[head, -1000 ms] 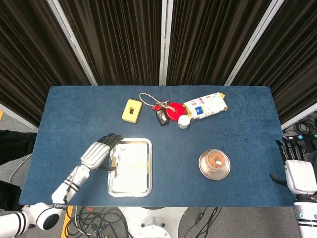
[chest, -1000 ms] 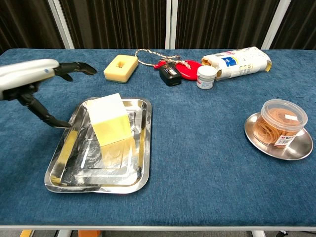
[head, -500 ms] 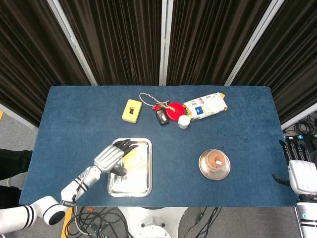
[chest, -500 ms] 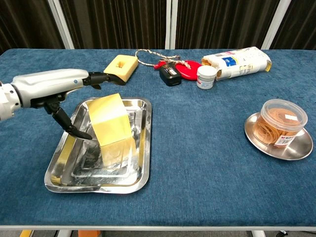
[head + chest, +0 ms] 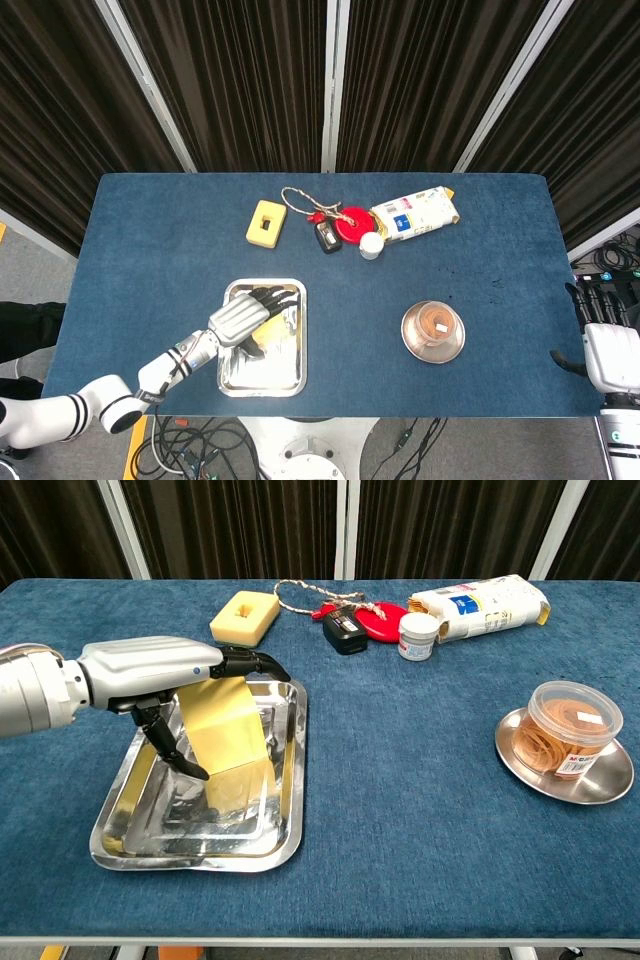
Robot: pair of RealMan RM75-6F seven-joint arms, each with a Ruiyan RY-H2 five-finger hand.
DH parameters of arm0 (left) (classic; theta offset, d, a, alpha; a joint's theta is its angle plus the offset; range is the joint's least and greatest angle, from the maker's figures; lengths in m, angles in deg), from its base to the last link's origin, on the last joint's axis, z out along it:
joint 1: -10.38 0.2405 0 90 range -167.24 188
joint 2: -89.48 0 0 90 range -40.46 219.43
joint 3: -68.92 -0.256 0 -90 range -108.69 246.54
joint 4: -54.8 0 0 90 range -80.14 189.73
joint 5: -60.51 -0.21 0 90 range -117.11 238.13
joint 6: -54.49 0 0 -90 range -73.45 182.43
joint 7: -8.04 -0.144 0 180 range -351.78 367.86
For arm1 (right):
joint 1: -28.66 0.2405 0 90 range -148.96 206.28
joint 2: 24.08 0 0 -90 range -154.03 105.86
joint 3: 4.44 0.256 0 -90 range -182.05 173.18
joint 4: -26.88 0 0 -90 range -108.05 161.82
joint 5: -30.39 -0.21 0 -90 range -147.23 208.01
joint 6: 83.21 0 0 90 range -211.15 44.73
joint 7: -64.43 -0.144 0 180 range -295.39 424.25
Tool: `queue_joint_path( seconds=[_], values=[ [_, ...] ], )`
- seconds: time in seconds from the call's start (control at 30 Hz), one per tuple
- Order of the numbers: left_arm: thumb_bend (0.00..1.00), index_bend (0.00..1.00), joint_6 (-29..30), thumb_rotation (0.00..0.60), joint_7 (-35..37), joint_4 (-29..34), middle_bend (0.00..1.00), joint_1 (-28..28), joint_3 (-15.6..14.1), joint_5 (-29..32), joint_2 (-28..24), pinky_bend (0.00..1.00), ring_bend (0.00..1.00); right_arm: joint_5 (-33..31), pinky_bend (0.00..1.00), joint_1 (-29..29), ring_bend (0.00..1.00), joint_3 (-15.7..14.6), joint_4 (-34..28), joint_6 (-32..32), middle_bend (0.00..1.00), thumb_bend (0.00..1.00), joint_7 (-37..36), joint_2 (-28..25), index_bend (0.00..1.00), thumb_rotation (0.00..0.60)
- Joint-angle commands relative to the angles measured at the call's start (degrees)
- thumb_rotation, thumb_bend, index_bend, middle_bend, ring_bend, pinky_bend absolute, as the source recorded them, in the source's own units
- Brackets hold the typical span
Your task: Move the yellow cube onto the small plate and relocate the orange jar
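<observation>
Left hand (image 5: pixel 165 675) over steel tray (image 5: pixel 290 780), fingers across top of yellow cube (image 5: pixel 228 735), thumb down its left side; tray rim walls cube in. Bare blue cloth between tray and small plate (image 5: pixel 610 775): open lane. Plate itself occupied by orange jar (image 5: pixel 572 727). Back row clutter near far edge: yellow block (image 5: pixel 244 616), cord (image 5: pixel 295 590), black fob (image 5: pixel 345 630), red disc (image 5: pixel 385 617), white jar (image 5: pixel 418 636), packet (image 5: pixel 485 605). Right hand (image 5: pixel 608 345) off table's right edge, well apart from plate.

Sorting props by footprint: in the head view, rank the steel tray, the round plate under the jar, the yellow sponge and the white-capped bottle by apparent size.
1. steel tray
2. round plate
3. yellow sponge
4. white-capped bottle
All lie on the table at similar camera distance.
</observation>
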State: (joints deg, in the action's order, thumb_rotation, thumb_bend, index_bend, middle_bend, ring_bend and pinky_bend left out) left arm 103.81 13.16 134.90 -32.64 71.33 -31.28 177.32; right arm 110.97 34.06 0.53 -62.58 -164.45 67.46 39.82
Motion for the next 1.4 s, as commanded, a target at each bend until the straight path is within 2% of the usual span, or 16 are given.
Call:
queue_joint_path(
  seconds=[0.03, 0.13, 0.23, 0.53, 0.9, 1.1, 1.4],
  values=[
    [0.0, 0.1, 0.04, 0.6, 0.1, -0.14, 0.05, -0.28, -0.16, 0.2, 0.04, 0.24, 0.01, -0.02, 0.0, -0.06, 0.0, 0.0, 0.17, -0.04, 0.0, 0.06, -0.23, 0.01, 0.0, 0.6],
    [0.02, 0.14, 0.53, 0.6, 0.49, -0.45, 0.09, -0.56, -0.21, 0.24, 0.23, 0.32, 0.05, -0.14, 0.0, -0.08, 0.0, 0.04, 0.41, 0.03, 0.0, 0.06, -0.46, 0.06, 0.0, 0.6],
    [0.09, 0.16, 0.71, 0.6, 0.91, -1.13, 0.14, -1.18, 0.07, 0.37, 0.63, 0.4, 0.11, -0.25, 0.0, -0.1, 0.0, 0.1, 0.58, 0.06, 0.0, 0.06, -0.65, 0.09, 0.0, 0.6],
    [0.16, 0.23, 1.21, 0.6, 2.34, -2.73, 0.21, -2.1, 0.05, 1.1, 1.85, 0.53, 0.2, -0.31, 0.0, -0.29, 0.0, 0.11, 0.97, -0.07, 0.0, 0.07, -1.11, 0.09, 0.0, 0.6],
    [0.16, 0.24, 4.71, 0.6, 4.15, -0.64, 0.23, -5.25, 1.5, -2.56, 3.77, 0.54, 0.21, -0.43, 0.0, -0.68, 0.0, 0.5, 0.89, -0.93, 0.0, 0.07, -1.66, -0.29, 0.0, 0.6],
    [0.16, 0.25, 7.05, 0.6, 5.87, -1.31, 0.23, -6.71, 1.38, -4.66, 8.64, 0.54, 0.21, -1.33, 0.0, -1.4, 0.0, 0.9, 1.7, -1.43, 0.0, 0.07, -3.66, -0.91, 0.0, 0.6],
    [0.16, 0.26, 9.35, 0.6, 9.37, -7.51, 0.25, -7.93, -0.02, -6.45, 16.9, 0.53, 0.22, -1.91, 0.0, -2.26, 0.0, 1.07, 3.5, -1.69, 0.0, 0.07, -6.56, -1.39, 0.0, 0.6]
  ],
)
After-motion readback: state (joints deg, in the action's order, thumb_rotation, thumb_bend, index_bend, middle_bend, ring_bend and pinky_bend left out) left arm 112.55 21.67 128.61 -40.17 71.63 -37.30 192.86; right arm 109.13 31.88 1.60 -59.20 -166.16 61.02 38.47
